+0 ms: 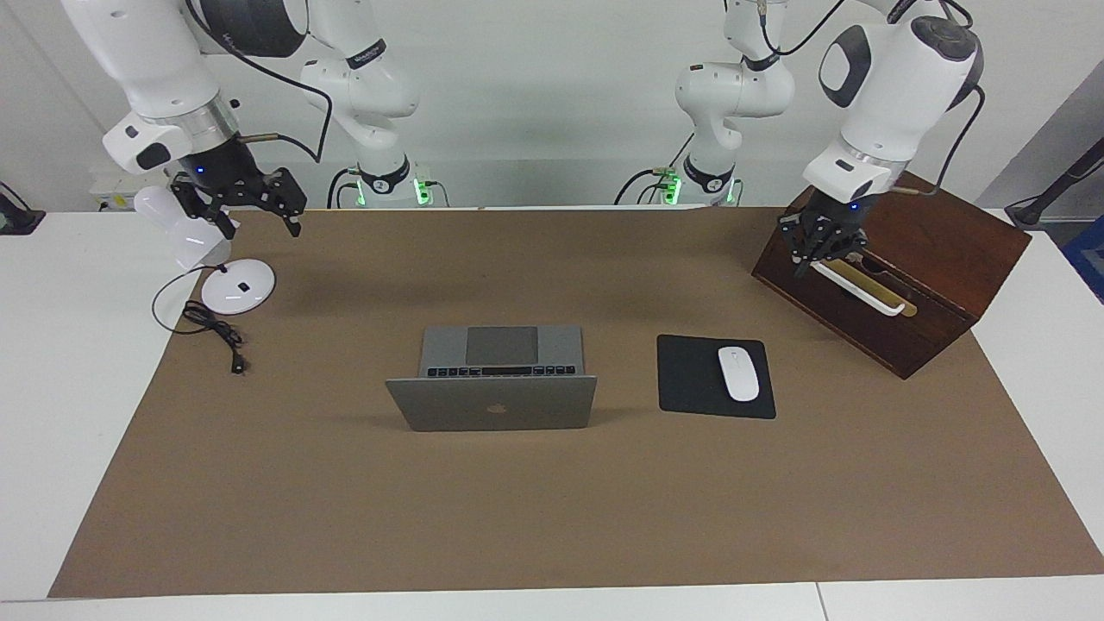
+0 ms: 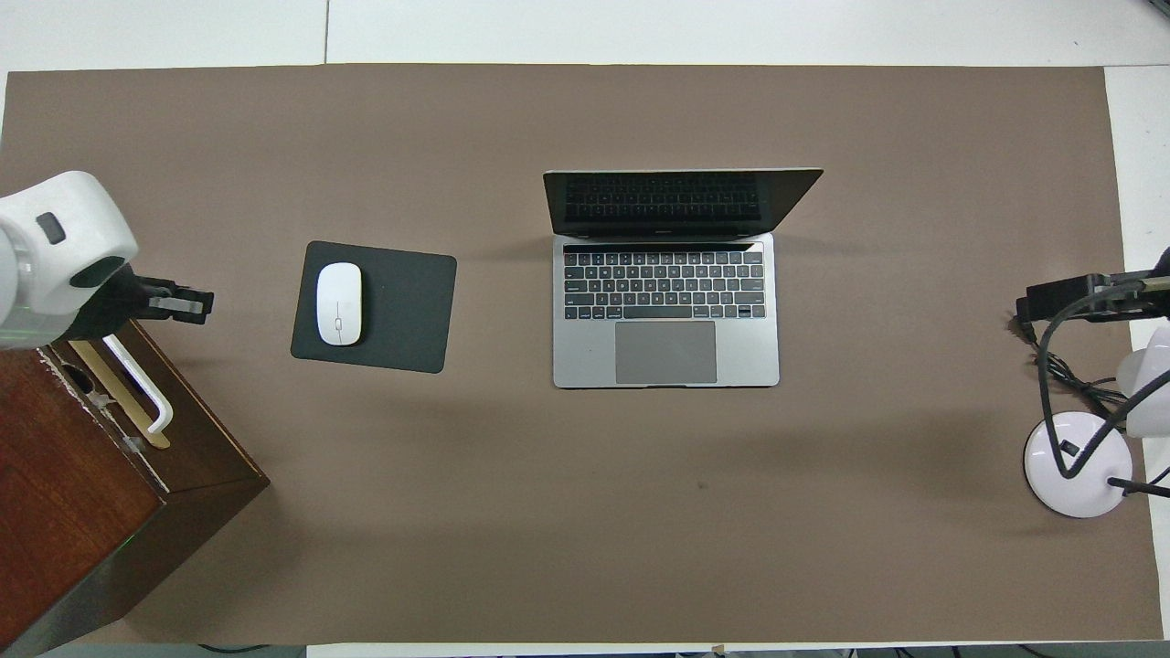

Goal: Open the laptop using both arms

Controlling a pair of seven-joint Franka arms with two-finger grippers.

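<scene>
Thin silver-grey metal laptop (image 2: 665, 352): black keys, dark screen, dark logo on lid. Flat black rectangular mouse pad (image 2: 402, 311) under glossy white oval mouse (image 2: 338, 303). Brown table covering (image 2: 585, 512). Dark reddish-brown wooden box (image 1: 914, 259), white handle (image 1: 858, 289).

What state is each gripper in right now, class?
Left gripper: shut, empty, over the wooden box.
Right gripper: open, empty, above the desk lamp.

Bright, even overhead light; soft shadows on the brown mat (image 1: 552, 517); both views sharp.
</scene>
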